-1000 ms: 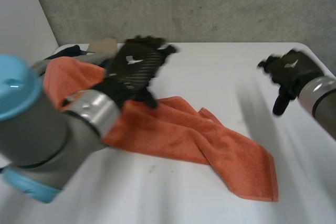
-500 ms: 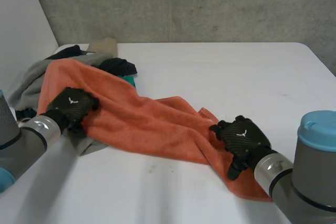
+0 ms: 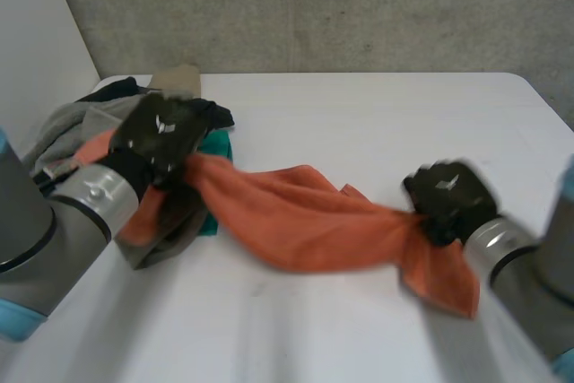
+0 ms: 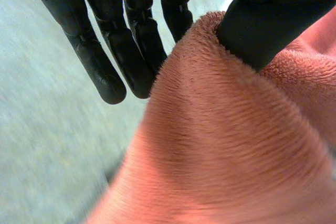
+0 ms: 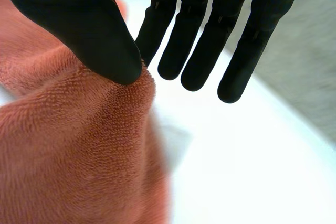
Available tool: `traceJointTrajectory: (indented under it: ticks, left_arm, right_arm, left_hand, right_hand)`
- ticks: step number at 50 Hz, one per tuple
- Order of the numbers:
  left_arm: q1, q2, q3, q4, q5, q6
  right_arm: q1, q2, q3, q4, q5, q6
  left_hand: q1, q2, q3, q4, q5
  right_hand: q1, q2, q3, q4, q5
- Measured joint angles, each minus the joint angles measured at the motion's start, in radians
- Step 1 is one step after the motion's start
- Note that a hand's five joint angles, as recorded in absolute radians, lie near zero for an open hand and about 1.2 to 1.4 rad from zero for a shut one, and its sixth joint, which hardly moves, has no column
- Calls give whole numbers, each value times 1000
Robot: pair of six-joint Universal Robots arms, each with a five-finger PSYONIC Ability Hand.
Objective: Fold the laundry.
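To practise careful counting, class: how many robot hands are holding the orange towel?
2. The left hand pinches the orange towel at its end by the clothes pile; the right hand pinches it near the other end.

- An orange towel [image 3: 305, 221], plush and bunched into a thick band, stretches across the middle of the white table [image 3: 377, 114]. The left hand [image 3: 161, 136] pinches one end near the left edge. The right hand [image 3: 446, 196] pinches the other toward the right edge, with a loose flap spreading below that hand.
- A crumpled heap at the table's far left corner holds a grey garment [image 3: 63, 127], a black garment [image 3: 215, 114], a teal piece [image 3: 215, 143] and a beige piece [image 3: 179, 78].
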Motion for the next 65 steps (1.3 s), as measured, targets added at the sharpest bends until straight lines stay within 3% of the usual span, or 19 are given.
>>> traceJointTrajectory:
  ticks: [6,12,18,22,23,24,26,29,34,43,49,56,62,63,65]
  left_arm:
    - [-87,92,81,-1,-4,-226]
    - [-144,71,167,4,1,-441]
    - [-205,-96,244,30,0,-577]
    - [-252,-248,296,43,1,-637]
    - [-264,-295,307,43,1,-643]
    - [-268,-313,310,43,1,-643]
    - [-276,-354,316,42,-1,-635]
    - [-272,-375,310,36,-6,-604]
    - [-217,-345,274,20,-11,-521]
    - [-24,-274,171,-21,-27,-225]
    - [52,-368,165,-22,-43,-65]
    - [72,-511,248,-14,-42,39]
    - [86,-635,378,17,-45,107]
    - [101,-661,408,29,-53,127]
    - [124,-686,440,48,-69,154]
  right_arm:
    - [-104,-164,-52,40,-13,-78]
    - [-149,-238,-112,45,-20,-92]
    - [-151,-196,-117,34,-23,-72]
    - [-145,-88,-111,13,-22,-56]
    - [-143,-40,-108,2,-21,-53]
    - [-143,-20,-108,-3,-21,-52]
    - [-143,33,-106,-17,-19,-50]
    - [-146,84,-105,-31,-18,-49]
    - [-151,106,-104,-38,-18,-51]
    - [-149,100,-100,-37,-21,-51]
    - [-141,111,-90,-43,-22,-58]
    - [-140,130,-85,-46,-20,-63]
    - [-141,137,-77,-46,-19,-64]
    - [-141,137,-73,-46,-19,-64]
    - [-141,137,-69,-46,-19,-64]
  left_hand:
    - [1,1,0,0,0]
    - [1,1,0,0,0]
    - [1,3,4,1,15]
    - [1,3,4,1,15]
    - [-357,-312,-308,-314,-295]
    - [-542,-482,-475,-484,-464]
    - [-824,-817,-801,-810,-773]
    - [-865,-926,-916,-936,-888]
    - [-865,-929,-919,-940,-891]
    - [-865,-929,-919,-940,-891]
    - [-865,-929,-919,-940,-891]
    - [-863,-929,-919,-939,-889]
    - [-711,-795,-799,-810,-756]
    - [-383,-481,-491,-501,-491]
    - [-221,-285,-300,-294,-298]
  right_hand:
    - [0,0,2,0,5]
    - [0,0,2,0,5]
    - [0,0,2,0,9]
    - [0,0,2,1,9]
    - [0,0,2,1,9]
    - [0,0,2,1,9]
    - [0,0,2,1,9]
    - [0,0,2,1,10]
    - [0,0,2,1,10]
    - [0,0,2,1,10]
    - [0,0,2,1,10]
    - [0,0,2,1,12]
    - [0,0,2,1,12]
    - [0,0,2,1,12]
    - [0,0,2,1,12]
